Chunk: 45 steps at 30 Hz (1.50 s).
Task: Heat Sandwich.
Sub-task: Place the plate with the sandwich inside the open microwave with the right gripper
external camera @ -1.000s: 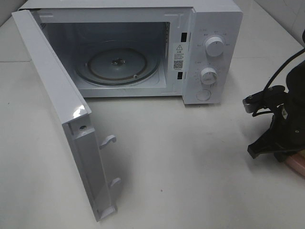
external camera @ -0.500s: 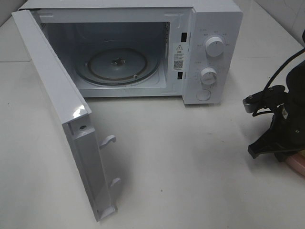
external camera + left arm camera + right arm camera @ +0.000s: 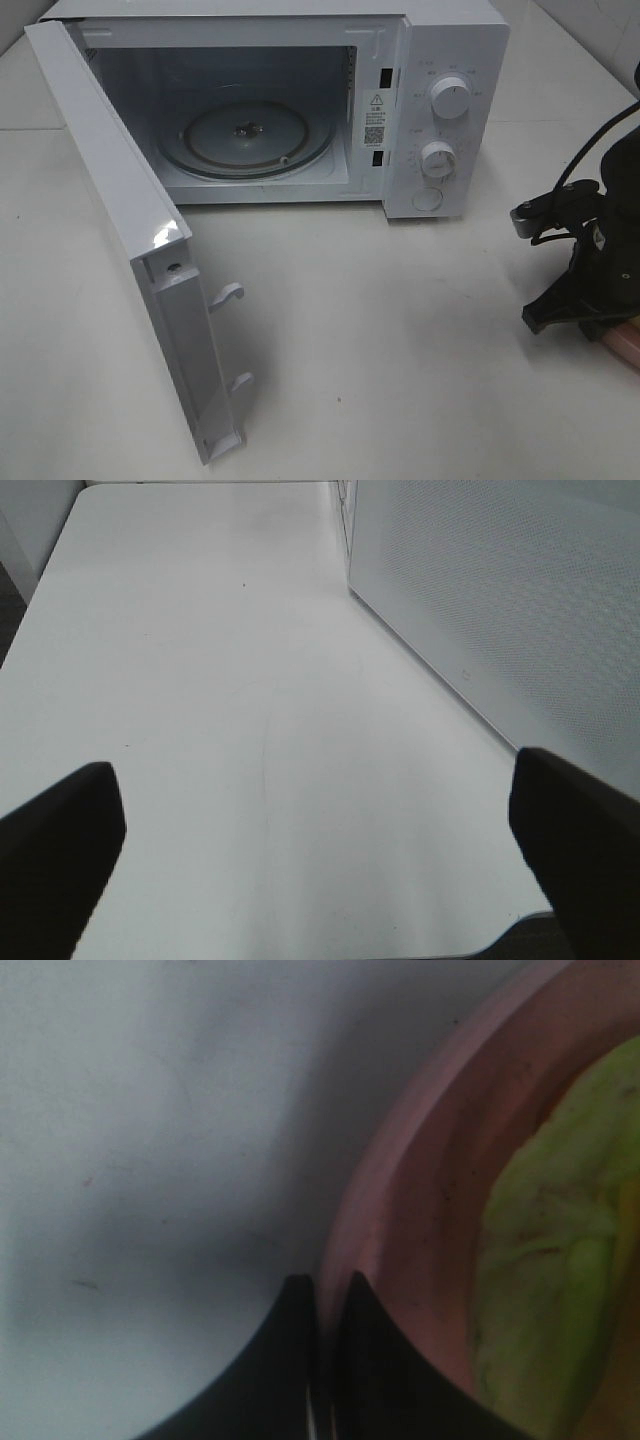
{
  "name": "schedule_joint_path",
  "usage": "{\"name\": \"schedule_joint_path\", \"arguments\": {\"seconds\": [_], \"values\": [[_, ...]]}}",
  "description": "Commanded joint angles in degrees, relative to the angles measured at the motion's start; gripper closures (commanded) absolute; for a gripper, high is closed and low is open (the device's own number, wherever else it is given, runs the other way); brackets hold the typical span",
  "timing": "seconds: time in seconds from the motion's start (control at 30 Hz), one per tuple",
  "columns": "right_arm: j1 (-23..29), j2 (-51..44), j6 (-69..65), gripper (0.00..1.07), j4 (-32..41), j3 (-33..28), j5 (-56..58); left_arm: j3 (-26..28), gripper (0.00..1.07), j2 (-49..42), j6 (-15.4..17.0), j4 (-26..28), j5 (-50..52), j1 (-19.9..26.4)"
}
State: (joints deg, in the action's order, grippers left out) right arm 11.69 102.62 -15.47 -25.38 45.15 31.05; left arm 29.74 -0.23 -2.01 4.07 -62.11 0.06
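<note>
Fingertips of the right gripper (image 3: 327, 1288) are pressed nearly together on the rim of the pink plate (image 3: 420, 1210), one black tip outside over the table (image 3: 150, 1110) and the other inside the dish, so the rim is pinched between them. The sandwich (image 3: 560, 1260) lies on that plate just beside the grip; only its light green leafy filling and a little tan at the frame edge show, blurred by closeness.

From the high camera, the right arm (image 3: 600, 250) stands at the right edge of the white table (image 3: 400, 350), its black body upright and its wrist turned downward, a cable looping off above it. Its lower end sits low at the table, touching a sliver of the pink plate (image 3: 625, 345) that peeks out at the frame edge. Plate and arm are well apart from the microwave (image 3: 440, 40), to the right of its control knobs (image 3: 440, 158).

The microwave's door (image 3: 110, 200) is swung wide to the left, and the glass turntable (image 3: 250, 140) lies bare inside the cavity.

The left gripper (image 3: 315, 780) hovers low over the table, tilted forward, its two black fingers (image 3: 60, 850) spread as wide as the view allows with nothing between them. The perforated face of the open door (image 3: 520, 610) stands near it on one side.
</note>
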Motion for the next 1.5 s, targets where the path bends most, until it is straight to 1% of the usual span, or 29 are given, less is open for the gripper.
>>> {"name": "schedule_joint_path", "arguments": {"seconds": [0.03, 0.1, 0.23, 0.5, 0.7, 0.77, 0.9, 0.97, 1.03, 1.13, 1.2, 1.27, 1.3, 1.37, 1.43, 1.47, 1.5], "values": [[1.32, 0.0, -0.4, 1.07, -0.92, 0.4, 2.98, -0.06, 0.07, -0.92, -0.11, 0.23, 0.74, -0.17], [1.83, -0.34, -0.46, 1.07, -1.55, 0.46, 3.55, -0.06, 0.07, -0.92, -0.11, 0.23, 0.74, -0.17], [4.76, -2.81, -3.38, 1.07, -4.81, 0.4, 6.3, -0.06, 0.07, -0.92, -0.11, 0.23, 0.74, -0.17], [7.33, -5.79, -4.64, 1.07, -6.07, 0.34, 10.71, -0.06, 0.07, -0.92, -0.11, 0.23, 0.74, -0.17], [9.97, -7.56, -4.64, 1.07, -5.84, 0.34, 14.15, -0.06, 0.07, -0.92, -0.11, 0.23, 0.74, -0.17], [11.75, -8.71, -4.53, 1.07, -5.5, 0.11, 15.64, -0.06, 0.07, -0.92, -0.11, 0.23, 0.74, -0.17], [14.15, -11.17, -4.64, 1.07, -4.7, -1.2, 16.5, -0.06, 0.07, -0.92, -0.11, 0.23, 0.74, -0.17], [16.16, -13.24, -4.64, 1.07, -3.9, -2.18, 17.42, -0.06, 0.07, -0.92, -0.11, 0.23, 0.74, -0.17], [16.79, -13.81, -4.7, 1.07, -3.9, -2.52, 17.82, -0.06, 0.07, -0.92, -0.11, 0.23, 0.74, -0.17], [19.82, -16.67, -4.7, 1.07, -3.61, -3.38, 19.25, -0.06, 0.07, -0.92, -0.11, 0.23, 0.74, -0.17], [20.4, -17.07, -4.7, 1.07, -3.44, -3.38, 19.77, -0.06, 0.07, -0.92, -0.11, 0.23, 0.74, -0.17], [22.52, -18.45, -4.7, 1.07, -2.23, -3.38, 21.49, -0.06, 0.07, -0.92, -0.11, 0.23, 0.74, -0.17], [22.52, -18.45, -4.7, 1.07, -2.23, -3.38, 21.49, -0.06, 0.07, -0.92, -0.11, 0.23, 0.74, -0.17], [24.12, -19.37, -4.7, 1.07, -1.2, -3.38, 22.8, -0.06, 0.07, -0.92, -0.11, 0.23, 0.74, -0.17], [27.44, -20.51, -4.7, 1.07, -0.74, -3.38, 24.29, -0.06, 0.07, -0.92, -0.11, 0.23, 0.74, -0.17], [27.44, -20.51, -4.7, 1.07, -0.74, -3.38, 24.29, -0.06, 0.07, -0.92, -0.11, 0.23, 0.74, -0.17], [28.65, -20.74, -4.7, 1.07, -0.57, -3.38, 24.75, -0.06, 0.07, -0.92, -0.11, 0.23, 0.74, -0.17]]}}
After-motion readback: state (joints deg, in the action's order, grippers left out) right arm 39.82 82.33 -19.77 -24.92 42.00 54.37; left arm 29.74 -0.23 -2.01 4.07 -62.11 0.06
